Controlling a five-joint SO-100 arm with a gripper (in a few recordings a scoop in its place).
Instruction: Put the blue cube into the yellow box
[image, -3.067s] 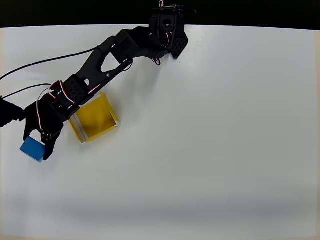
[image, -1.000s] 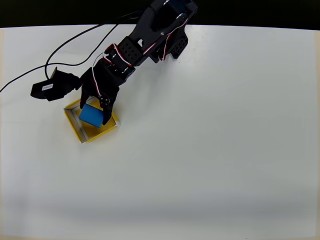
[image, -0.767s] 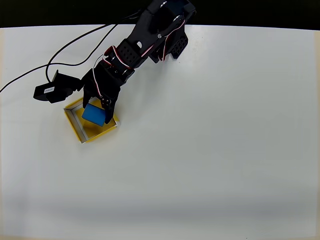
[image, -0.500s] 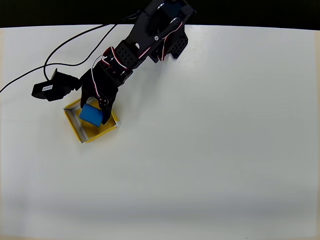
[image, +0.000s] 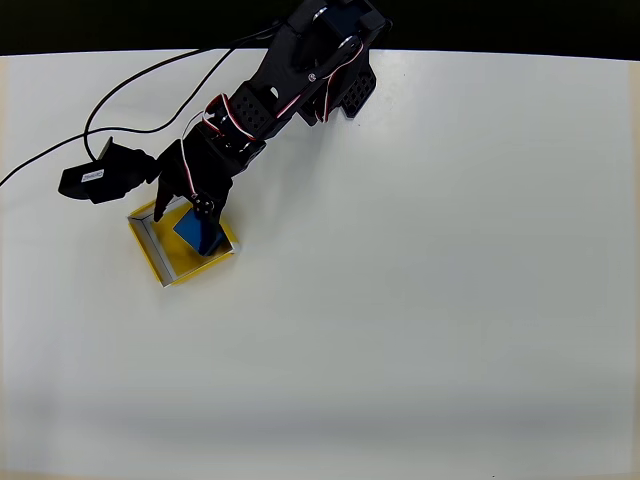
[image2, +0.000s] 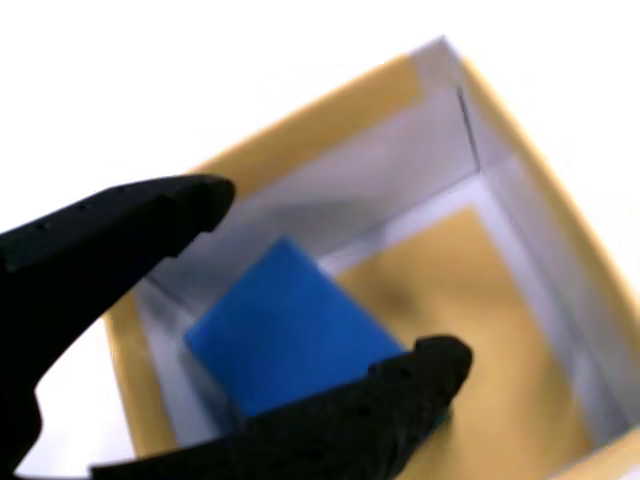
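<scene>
White table (image: 420, 300), black arm reaching over from far edge. Yellow box (image: 153, 258) near table's left side in overhead view. Gripper (image: 180, 212) above box, fingers spread apart, gap visible beside cube. Blue cube (image2: 285, 335) inside box, against lower finger (image2: 400, 390).

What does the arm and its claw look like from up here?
A matte black jointed arm with red-and-white wires looped at its joints, black cables trailing across the white table, and a black two-fingered claw with tapered, rounded fingertips.
</scene>
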